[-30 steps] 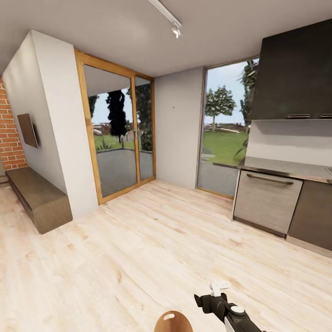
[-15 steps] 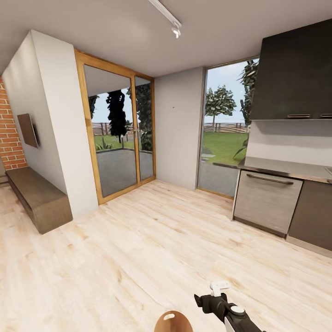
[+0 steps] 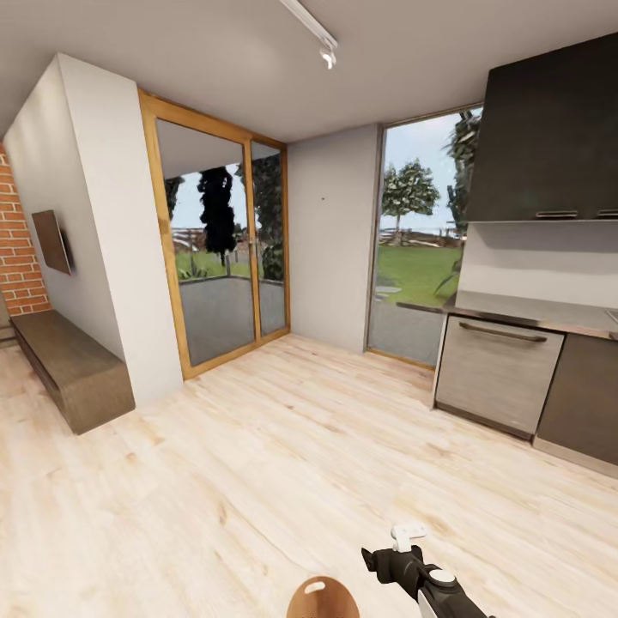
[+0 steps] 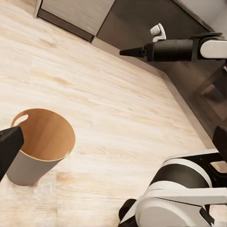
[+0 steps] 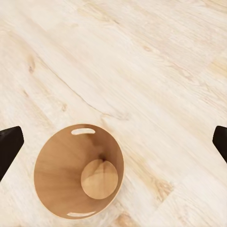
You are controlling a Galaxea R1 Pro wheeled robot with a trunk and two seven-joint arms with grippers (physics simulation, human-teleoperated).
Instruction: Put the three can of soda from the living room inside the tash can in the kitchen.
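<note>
Standing where it stood a second ago, the robot has not shifted its head view: glass doors (image 3: 225,257), dishwasher front (image 3: 496,374) and wood floor (image 3: 257,463) sit at the same places in all three head pictures, and only the garden render behind the panes flickers; so I judge the base is paused beside the bin, not travelling, and no can is in any pincer or in sight, which leaves the fetching from the living room undone. The room is an open kitchen corner; pale plank floor, a grey counter (image 3: 532,313) over dark cabinets on the right, a brick wall (image 3: 17,240) and low wooden bench (image 3: 73,369) on the left. The tash can (image 5: 79,176) stands upright on the floor just in front of the robot, its brown inside bare, nothing in it; its rim peeks in at the head view's lower edge. The right pincer (image 5: 113,142) hangs above it with fingers wide apart; the left pincer (image 4: 7,146) is near the bin's side, both dark fingers visible, spread wide open.
</note>
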